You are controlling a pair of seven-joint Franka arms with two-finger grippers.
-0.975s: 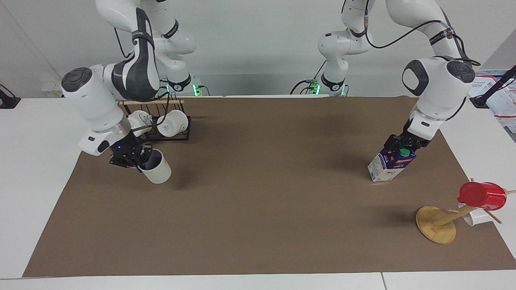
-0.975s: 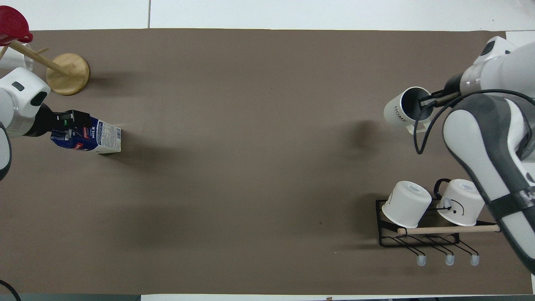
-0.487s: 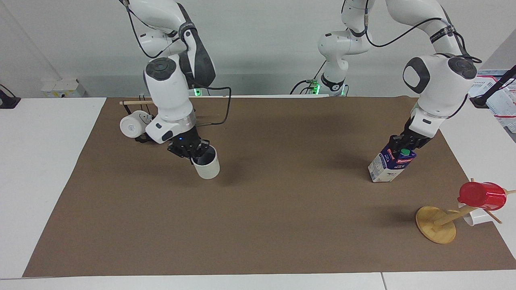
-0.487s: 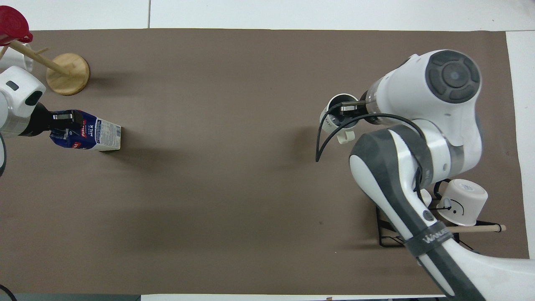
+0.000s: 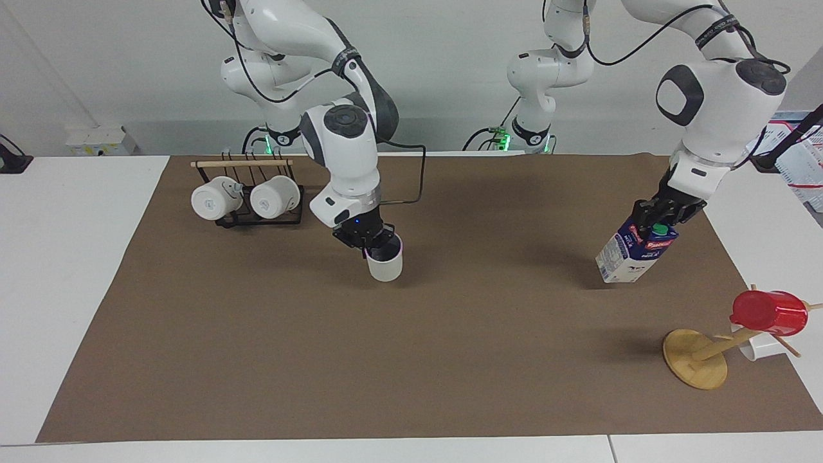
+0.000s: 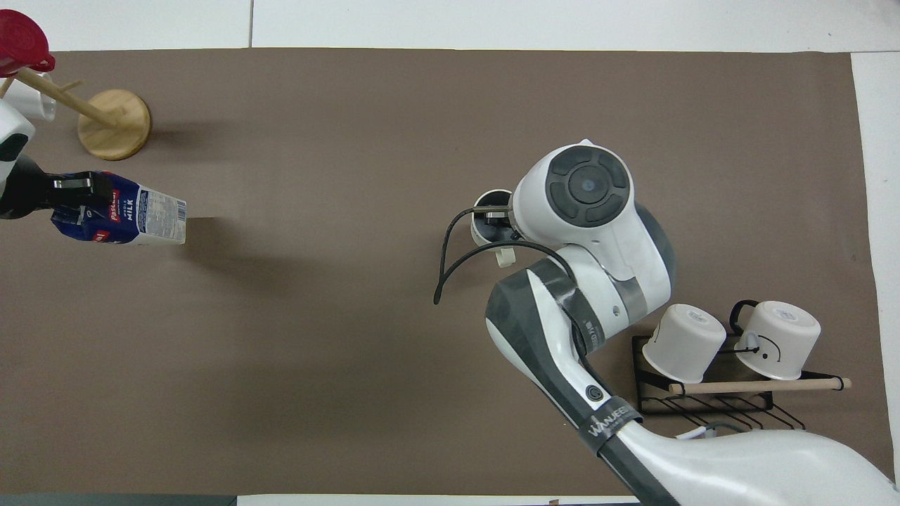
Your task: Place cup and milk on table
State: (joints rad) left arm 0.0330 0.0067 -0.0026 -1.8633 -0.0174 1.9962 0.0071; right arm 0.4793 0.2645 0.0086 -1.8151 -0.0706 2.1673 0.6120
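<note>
Facing view shows the right pincer pinching the cup by its rim, one finger inside the mouth and one outside. The cup hangs upright over the brown sheet near the middle of the desk, toward the right arm's end; whether its base touches the sheet cannot be told. In the overhead view most of the cup is covered by the right arm's wrist, with only part of its dark inside and its small handle showing.

At the left arm's end, the left pincer is pressed onto the top of the milk, gripping the gable beside the green cap. The carton is tilted, its top leaning toward that end of the desk, and it looks lifted clear of the sheet, with its shadow beneath it. The overhead view shows the left pincer on the dark blue top of the milk.

A black wire rack holding two white mugs stands nearer the robots than the cup, toward the right arm's end. A wooden mug tree carrying a red cup stands farther from the robots than the milk.
</note>
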